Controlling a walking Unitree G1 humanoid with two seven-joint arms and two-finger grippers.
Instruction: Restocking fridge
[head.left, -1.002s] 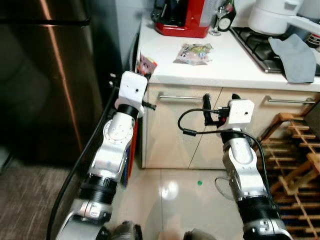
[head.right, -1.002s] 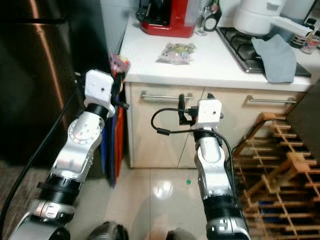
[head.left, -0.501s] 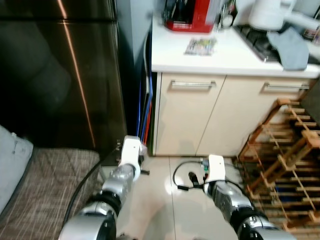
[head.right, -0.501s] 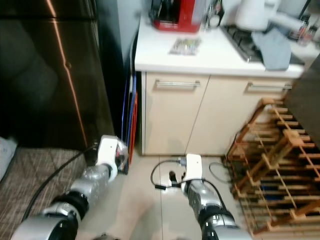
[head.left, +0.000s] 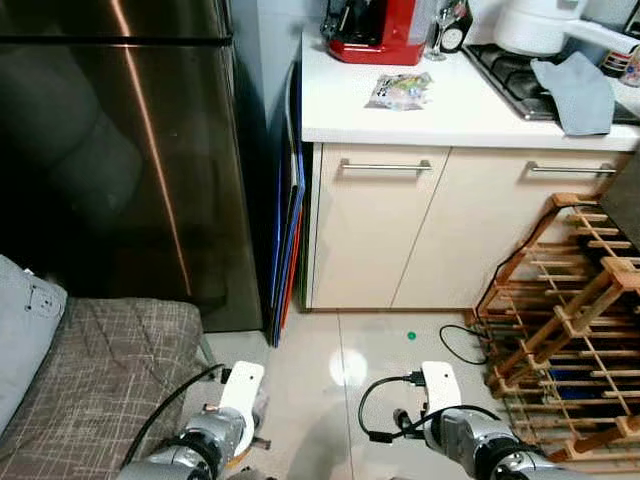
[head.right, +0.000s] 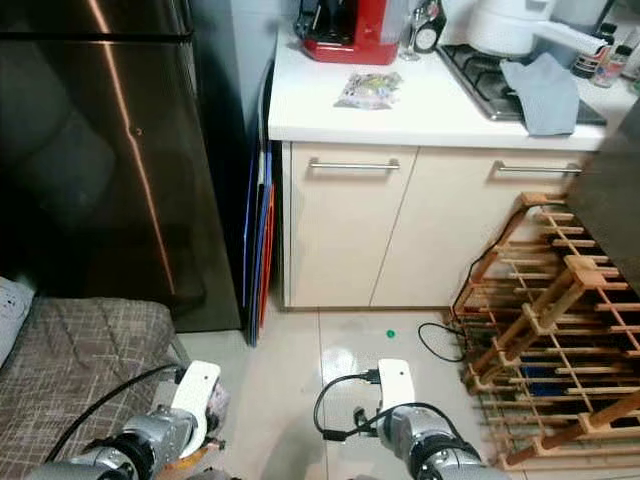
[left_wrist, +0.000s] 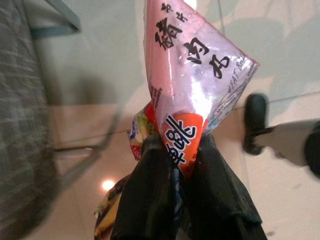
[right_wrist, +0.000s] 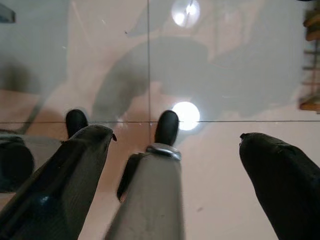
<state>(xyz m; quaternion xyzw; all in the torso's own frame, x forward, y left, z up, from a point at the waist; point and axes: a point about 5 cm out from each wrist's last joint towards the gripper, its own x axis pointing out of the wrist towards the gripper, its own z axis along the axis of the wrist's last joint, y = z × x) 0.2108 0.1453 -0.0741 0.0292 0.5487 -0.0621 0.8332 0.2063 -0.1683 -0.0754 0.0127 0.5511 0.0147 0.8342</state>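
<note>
Left tool (left_wrist: 175, 165) is clamped on a pink meat ball packet (left_wrist: 192, 75) down low over the floor, right tool (right_wrist: 170, 165) hangs open, so I'd say free that one for the closed fridge door (head.left: 110, 160).

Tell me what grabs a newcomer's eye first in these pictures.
The pink food packet with bold black characters stands out first, pinched in the left gripper low above the glossy tiled floor. Next comes the tall dark fridge, its doors shut, on the left beside the white counter, where a red appliance and a small snack bag sit. The right gripper hangs open over the tiles.
</note>
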